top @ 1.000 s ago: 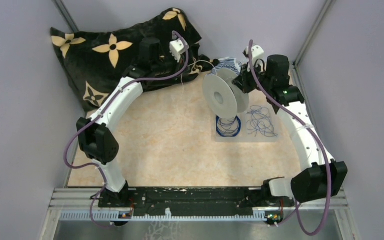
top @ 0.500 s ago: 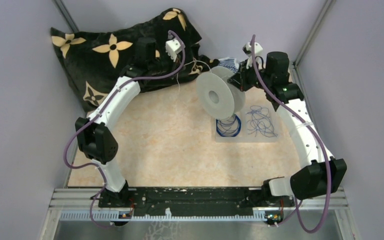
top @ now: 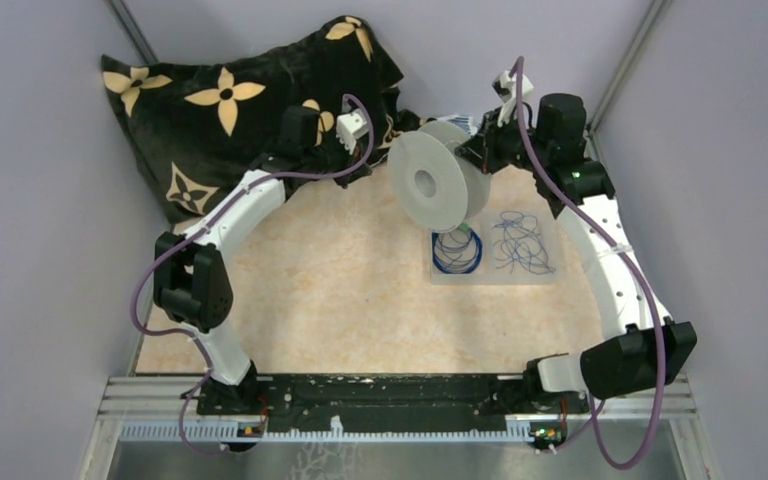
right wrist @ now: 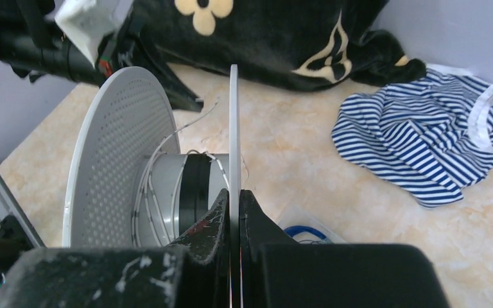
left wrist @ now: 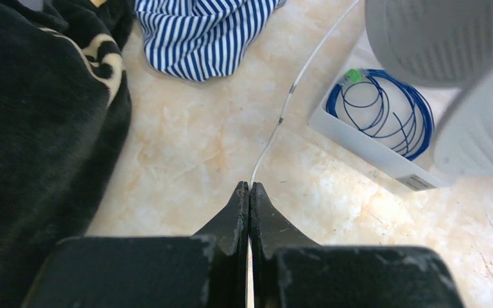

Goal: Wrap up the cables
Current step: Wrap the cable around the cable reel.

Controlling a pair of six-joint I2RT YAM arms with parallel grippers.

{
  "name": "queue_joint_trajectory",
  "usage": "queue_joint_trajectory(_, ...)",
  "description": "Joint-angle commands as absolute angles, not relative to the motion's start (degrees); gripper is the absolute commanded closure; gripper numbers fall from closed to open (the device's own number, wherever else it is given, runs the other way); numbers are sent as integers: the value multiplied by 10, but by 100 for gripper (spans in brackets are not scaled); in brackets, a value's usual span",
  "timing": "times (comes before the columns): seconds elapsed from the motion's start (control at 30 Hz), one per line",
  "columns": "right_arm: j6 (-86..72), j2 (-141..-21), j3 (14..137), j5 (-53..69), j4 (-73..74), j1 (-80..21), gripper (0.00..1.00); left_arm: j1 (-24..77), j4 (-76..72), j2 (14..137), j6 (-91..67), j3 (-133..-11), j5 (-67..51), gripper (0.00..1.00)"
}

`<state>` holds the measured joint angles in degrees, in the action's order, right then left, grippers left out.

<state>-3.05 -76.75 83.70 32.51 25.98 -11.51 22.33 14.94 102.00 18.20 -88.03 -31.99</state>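
**At the far side of the table, a hair-thin wire strung between two grippers**

Above the table's (top: 340,280) far right, the right gripper (right wrist: 233,196) has its jaws pressed together on the thin edge of one flange of the pale spool (top: 430,185), holding it up on its side. The left gripper (left wrist: 250,187) is pinched closed on a whitish wire (left wrist: 295,83) that runs from its tips up toward the spool. A few pale turns lie around the hub in the right wrist view.

That wire looks light but somewhat springy. It will likely kink or slide through smooth pads, so a firm pinch near the free end with light tension seems wise. Too hard a pull could snap it or tug the spool out of its edge grip.

Just below the spool sits a shallow white tray (left wrist: 366,153). It holds a blue coil (left wrist: 422,112) with a green bit (left wrist: 355,75) at one side, and beside that a loose tangle (top: 522,242) of dark blue wire. The coil should lift as one ring if taken at the green bit. The tangle has no clear end to take hold of.

A striped cloth (left wrist: 199,32) and a black flowered pillow (top: 220,100) lie farther back.
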Motion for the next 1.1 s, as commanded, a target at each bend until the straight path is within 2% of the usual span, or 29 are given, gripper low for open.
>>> queue_joint_trajectory(0.0, -65, -771, 904, 287, 226, -119, 100, 219, 97, 980, 168, -846, -370, 100)
queue_joint_trajectory(0.33, -112, -805, 967, 213, 248, -119, 100, 220, 64, 972, 152, -782, -472, 100)
queue_joint_trajectory(1.07, -146, -838, 1002, 185, 239, -115, 100, 250, 79, 970, 194, -723, -488, 97)
